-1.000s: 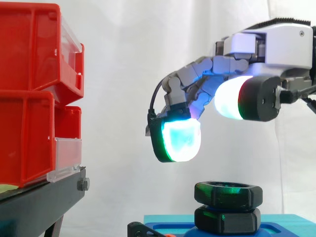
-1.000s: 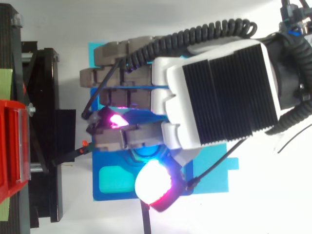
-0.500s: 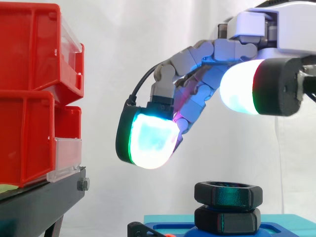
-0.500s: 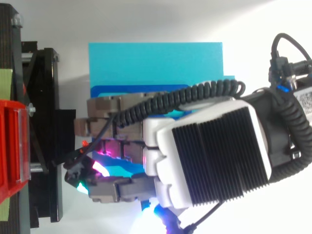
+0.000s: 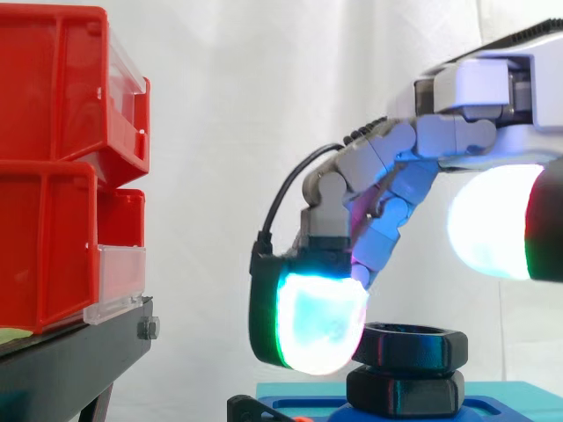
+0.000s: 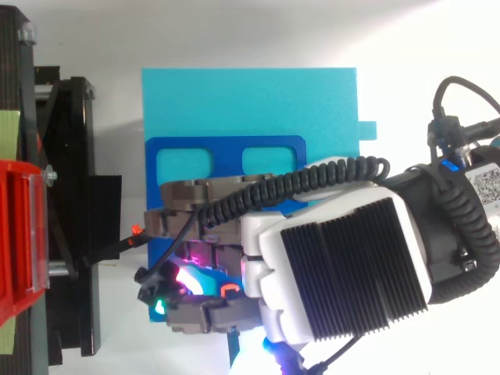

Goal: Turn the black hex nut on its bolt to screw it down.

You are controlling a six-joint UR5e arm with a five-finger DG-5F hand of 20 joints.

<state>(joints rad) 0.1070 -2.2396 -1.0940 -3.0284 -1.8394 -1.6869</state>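
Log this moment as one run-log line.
hand: open | fingertip pad: level with black hex nut, contact unclear | nut: ungripped

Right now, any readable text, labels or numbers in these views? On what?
No legible text in either view.
Small square printed label on the wrist, top view: too small to read.
Red bins, black hex nut, blue base: no markings seen.

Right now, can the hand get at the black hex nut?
Probably yes. The hand hangs level with the black hex nut, one fingertip pad beside its left edge, nothing between; whether they touch I cannot tell.
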